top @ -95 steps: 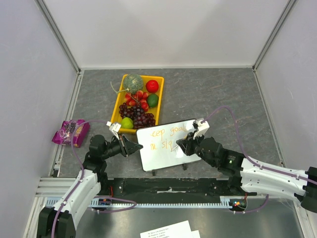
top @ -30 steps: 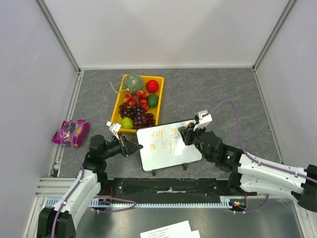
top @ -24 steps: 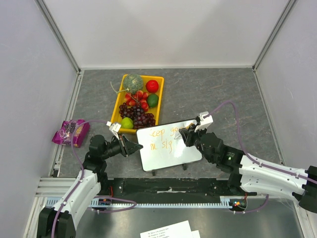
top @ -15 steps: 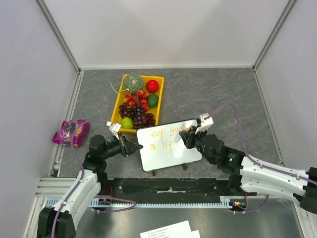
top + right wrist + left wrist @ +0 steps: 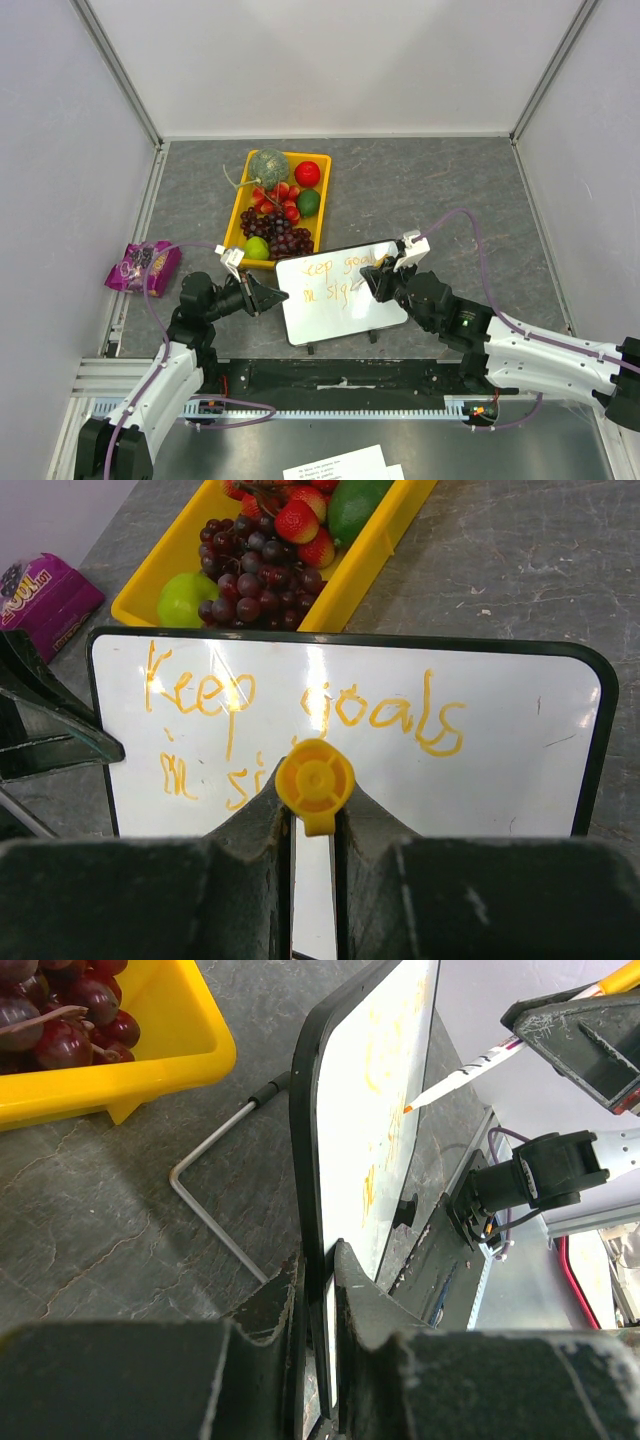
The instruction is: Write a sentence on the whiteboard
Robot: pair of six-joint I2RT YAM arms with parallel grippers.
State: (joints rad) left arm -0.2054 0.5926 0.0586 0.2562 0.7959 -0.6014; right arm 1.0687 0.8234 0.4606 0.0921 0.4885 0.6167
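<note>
Whiteboard (image 5: pixel 335 312) stands propped on the worktop (image 5: pixel 450 190) beside the fruit tray (image 5: pixel 237 208); my left end effector (image 5: pixel 274 296) clamps its edge so it won't slide. My right end effector (image 5: pixel 378 276) grips the marker (image 5: pixel 468 1068), tip seemingly touching the second line of the sentence (image 5: pixel 345 708).

The setting is a robotics laboratory test cell. Plain white wall panels (image 5: pixel 340 60) set in aluminium profiles (image 5: pixel 120 75) enclose a grey stone-pattern tabletop (image 5: pixel 430 180) on three sides. The left arm (image 5: pixel 160 385) and right arm (image 5: pixel 545 350) are bolted to a black mounting rail (image 5: pixel 340 375) at the near edge. A slotted cable duct (image 5: pixel 330 408) runs in front of the rail, and purple cables (image 5: pixel 474 238) are routed along both arms.
</note>
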